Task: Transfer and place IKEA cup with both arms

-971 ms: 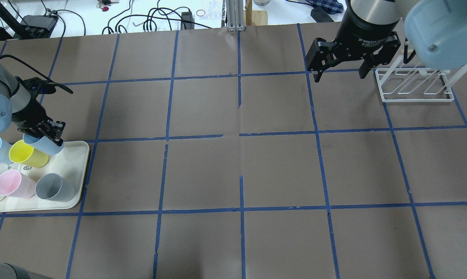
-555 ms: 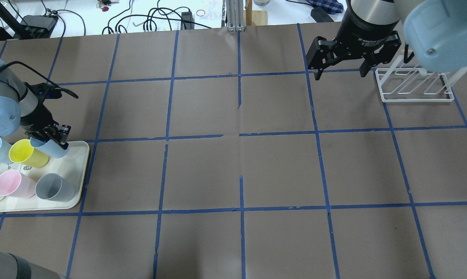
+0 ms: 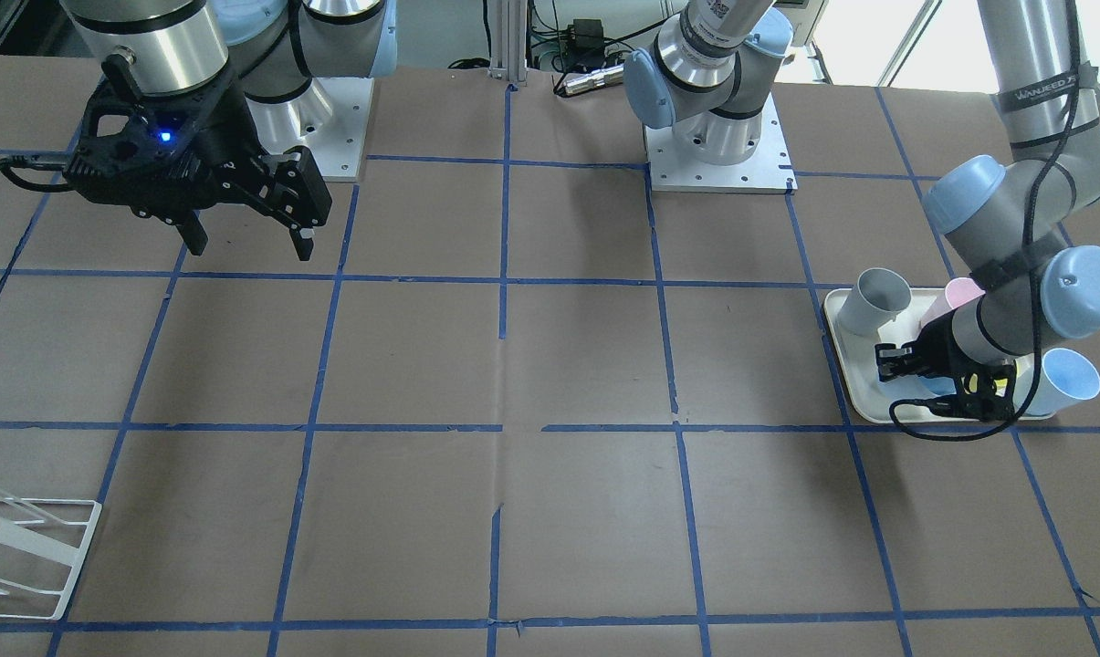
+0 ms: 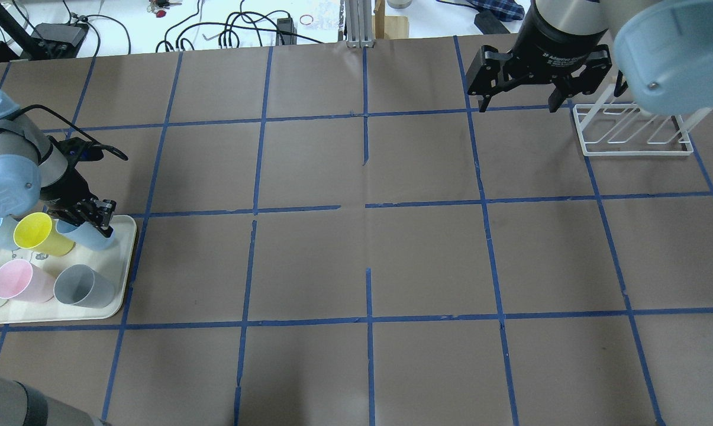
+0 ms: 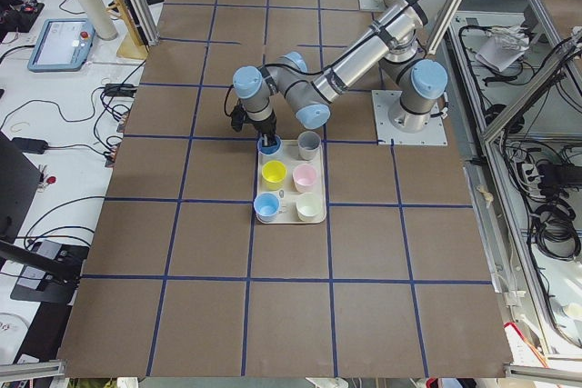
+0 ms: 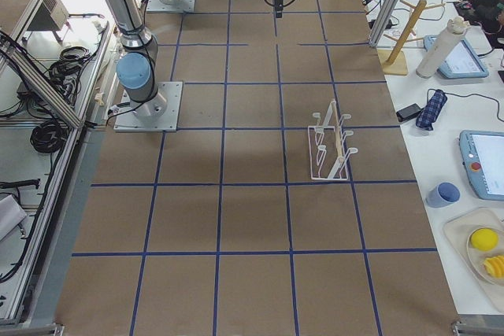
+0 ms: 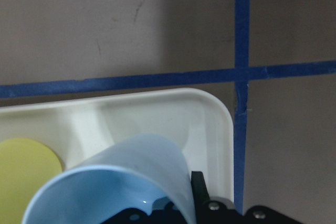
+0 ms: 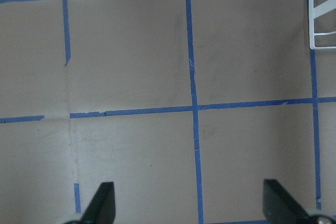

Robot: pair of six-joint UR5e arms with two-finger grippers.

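Brown desk w/ blue tape grid: left fingers clamp IKEA cup rim at tray corner, right fingers spread wide.

A pale blue IKEA cup is showing on the cream tray, beside a yellow cup, pink cup and grey cup; blue tape lines are gridding the brown table
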